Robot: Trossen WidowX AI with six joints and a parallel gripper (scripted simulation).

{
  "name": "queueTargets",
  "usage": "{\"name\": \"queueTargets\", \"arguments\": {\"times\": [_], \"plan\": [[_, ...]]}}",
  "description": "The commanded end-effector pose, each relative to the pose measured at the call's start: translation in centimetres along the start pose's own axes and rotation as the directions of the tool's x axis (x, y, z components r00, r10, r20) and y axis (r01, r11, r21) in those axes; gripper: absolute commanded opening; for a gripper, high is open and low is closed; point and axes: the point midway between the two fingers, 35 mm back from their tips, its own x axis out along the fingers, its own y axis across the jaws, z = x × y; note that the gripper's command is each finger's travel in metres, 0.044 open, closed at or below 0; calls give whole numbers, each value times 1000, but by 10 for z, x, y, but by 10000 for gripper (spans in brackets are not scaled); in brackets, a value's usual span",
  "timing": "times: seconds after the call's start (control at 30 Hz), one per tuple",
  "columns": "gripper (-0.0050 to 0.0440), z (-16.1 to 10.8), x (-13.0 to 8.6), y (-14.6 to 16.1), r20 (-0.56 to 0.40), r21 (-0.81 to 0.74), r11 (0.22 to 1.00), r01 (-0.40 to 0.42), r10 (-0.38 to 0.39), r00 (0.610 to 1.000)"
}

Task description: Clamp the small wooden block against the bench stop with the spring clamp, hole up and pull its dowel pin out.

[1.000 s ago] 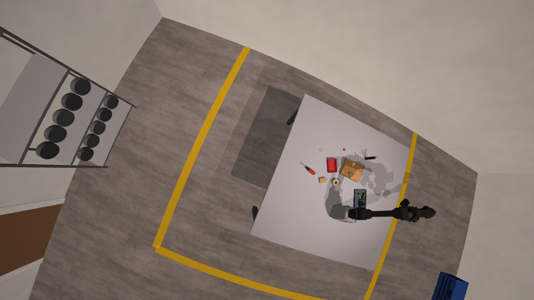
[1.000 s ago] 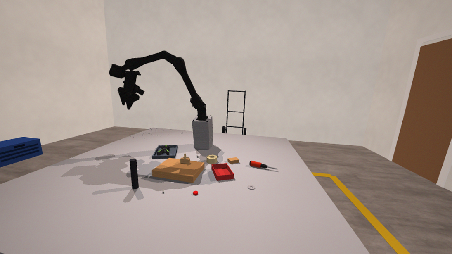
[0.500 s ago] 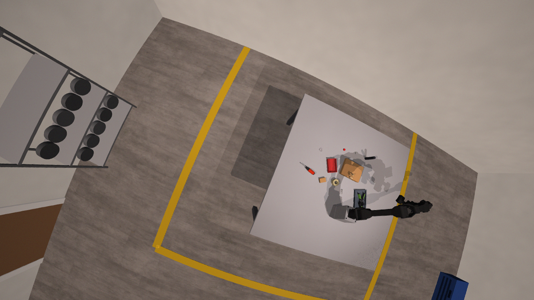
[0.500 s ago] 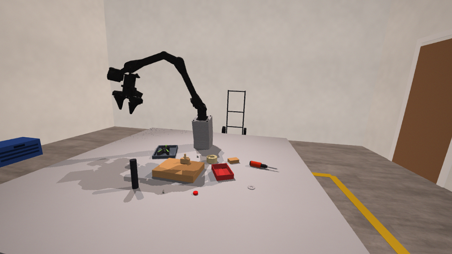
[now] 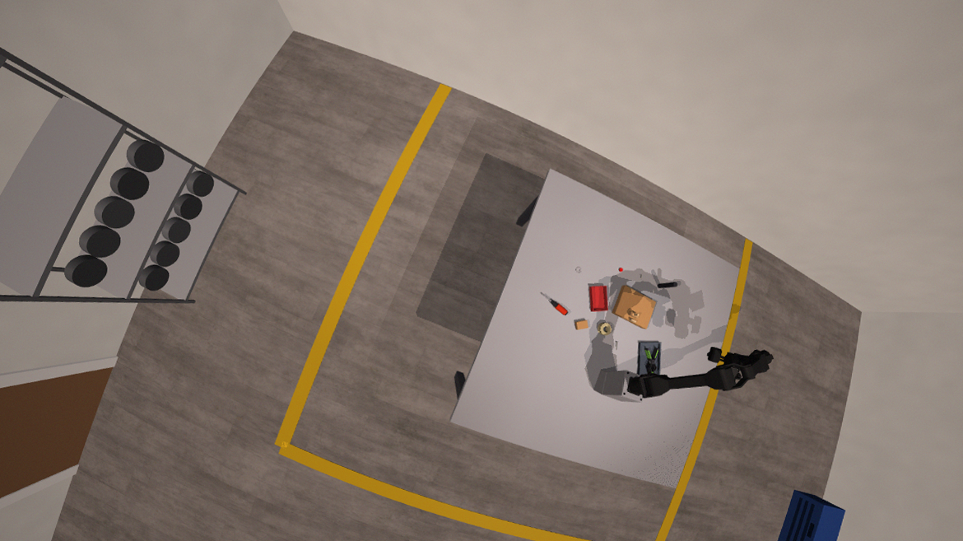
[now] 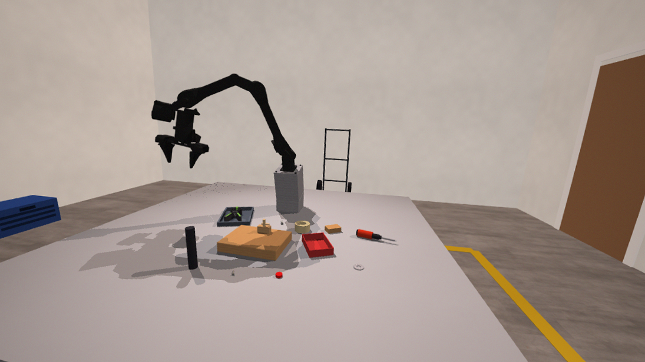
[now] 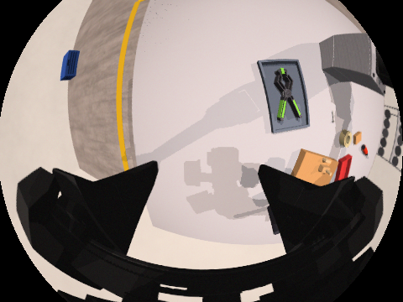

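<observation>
My arm rises from its grey pedestal (image 6: 289,192) at the far side of the table (image 6: 407,315), bends at a high elbow and reaches out to the left, so my claw (image 6: 182,157) hangs well above the table's far-left edge, fingers pointing down. The fingers are spread as wide as they go and nothing is between them.

From the wrist view I look down past both fingertips at the table, the yellow floor line (image 7: 120,90) and a blue crate (image 7: 70,64) on the floor to the left.

The spring clamp (image 6: 234,215), black with green grips, lies in a shallow dark tray (image 6: 225,222) near my pedestal, below and to the right of my claw and well apart from it. Just nearer than the tray sits the wooden board (image 6: 250,244), and on its far part stands the small wooden block (image 6: 263,228) with its dowel pin (image 6: 263,221) sticking up. I cannot make out the bench stop or whether the block touches it.

A black cylinder (image 6: 191,247) stands upright just left of the board. A red open box (image 6: 317,244) lies just right of it, with a roll of tape (image 6: 302,226) and a small tan block (image 6: 333,227) behind it and a red-handled screwdriver (image 6: 373,235) farther right. A red button (image 6: 278,274) and a washer (image 6: 358,266) lie nearer on the table.

Nothing stands between my claw and the clamp tray.
</observation>
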Motion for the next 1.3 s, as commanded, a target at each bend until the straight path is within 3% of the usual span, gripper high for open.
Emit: {"name": "queueTargets", "arguments": {"times": [0.0, 0.53, 1.0, 1.27], "plan": [[440, -8, 0, -10, -2, -85, 996, 1, -2, 1000], [440, -38, 11, -46, -5, -414, 910, 25, -30, 1000], [440, -60, 19, -79, -5, -660, 751, 36, -52, 999], [440, -73, 24, -102, -4, -793, 608, 37, -67, 998]]}}
